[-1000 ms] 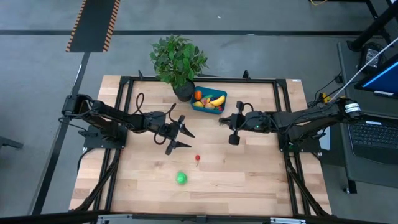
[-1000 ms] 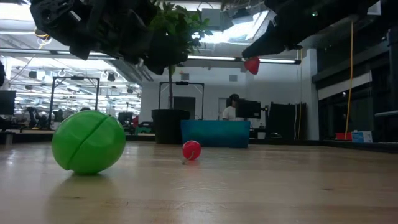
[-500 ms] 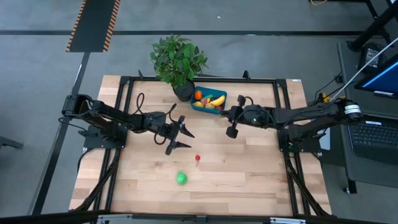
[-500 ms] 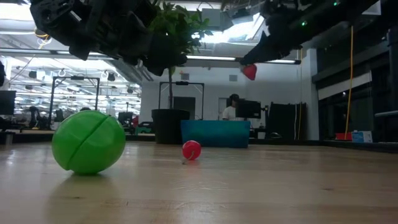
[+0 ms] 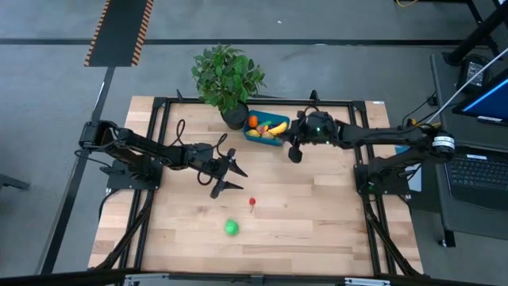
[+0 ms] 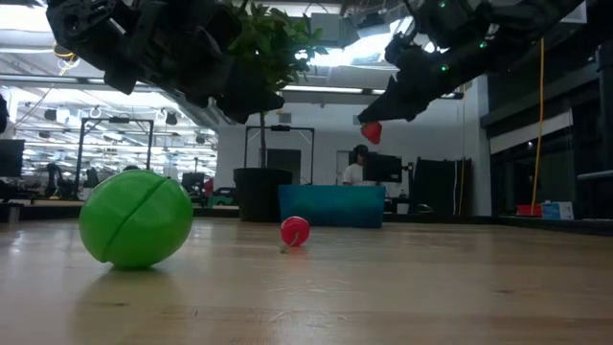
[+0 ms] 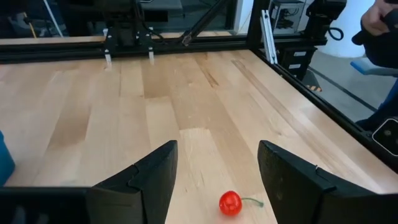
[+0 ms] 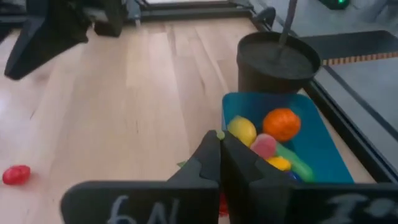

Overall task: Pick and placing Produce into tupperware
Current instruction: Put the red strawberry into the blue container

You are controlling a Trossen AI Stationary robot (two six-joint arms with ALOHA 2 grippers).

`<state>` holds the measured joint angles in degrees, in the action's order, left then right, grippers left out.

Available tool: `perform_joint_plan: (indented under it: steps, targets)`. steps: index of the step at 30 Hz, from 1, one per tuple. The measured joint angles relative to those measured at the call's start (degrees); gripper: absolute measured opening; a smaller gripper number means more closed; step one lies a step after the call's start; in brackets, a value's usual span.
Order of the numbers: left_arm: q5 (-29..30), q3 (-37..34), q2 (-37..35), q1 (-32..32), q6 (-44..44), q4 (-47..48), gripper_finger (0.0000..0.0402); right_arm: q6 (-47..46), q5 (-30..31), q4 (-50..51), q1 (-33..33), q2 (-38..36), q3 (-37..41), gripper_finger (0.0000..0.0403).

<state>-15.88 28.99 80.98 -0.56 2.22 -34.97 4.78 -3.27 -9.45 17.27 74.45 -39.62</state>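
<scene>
Right gripper [image 5: 294, 152] up near the table's far edge, just beside the teal tupperware [image 5: 255, 137], jaws pinched shut on a small red piece [image 6: 371, 132], prob a strawberry or sim, held in the air and not yet over the tub afaict. Tub sits by the far edge next to the dark plant pot [image 8: 278, 62], already loaded w/ banana [image 5: 277, 127], orange [image 5: 252, 121], a lemon-ish yellow one [image 8: 242, 130] and a pink bit [image 8: 263, 145].

Left gripper [image 5: 225, 175] hanging mid-table, fingers spread wide, holding nothing. Little red cherry [image 5: 252, 202] lying just past its tips, stem [image 7: 252, 201] sticking out sideways. Green ball [image 5: 231, 227] further toward the near edge, well apart from the tub.

Handling guess: all hollow toy plastic, so v light, stiff, kinda slick. Cherry tiny and round, likely to squirt or roll if pinched off-centre, so best squeezed across the body, straight down, not by the stem. Green ball much fatter, seam round the middle [image 6: 134, 218], looks like two halves, so grip across the widest part w/ jaws fully open, and gently or off it rolls. Nothing fragile here tbh, dropping from low height into the tub prob fine, though bounce-out poss given how shallow that tub is
</scene>
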Motion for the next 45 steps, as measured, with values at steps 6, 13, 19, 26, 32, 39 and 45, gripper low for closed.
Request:
perform_joint_plan:
  steps: [6, 13, 19, 26, 32, 39, 45]
  targets:
    - [2.8, 0.0, 0.0, -0.1, 2.0, -0.1, 0.0219, 1.7, -7.1, 4.1, 4.6, 4.9, -5.6, 0.0001]
    - [3.4, 0.0, 0.0, -0.1, 2.9, -0.1, 0.0216, 6.5, -9.2, 11.5, 8.5, 14.1, -17.3, 0.0001]
    - [3.4, 0.0, 0.0, -0.1, 2.9, 0.9, 0.0214, 7.7, -15.5, 14.3, 12.9, 21.1, -24.0, 0.0001]
    - [3.4, 0.0, 0.0, -0.1, 2.9, 3.6, 0.0214, 7.7, -17.9, 14.5, 15.9, 25.4, -27.4, 0.0001]
    - [3.4, 0.0, 0.0, -0.1, 3.3, 3.6, 0.0214, 7.6, -18.0, 14.3, 16.2, 27.9, -27.5, 0.0001]
    - [3.4, 0.0, 0.0, 0.0, 4.1, 3.4, 0.0214, 7.4, -18.0, 11.3, 16.3, 32.2, -27.5, 0.0001]
    - [3.4, 0.0, 0.0, -0.1, 4.0, 3.4, 0.0214, 6.2, -18.0, 9.1, 16.4, 33.3, -27.5, 0.0001]
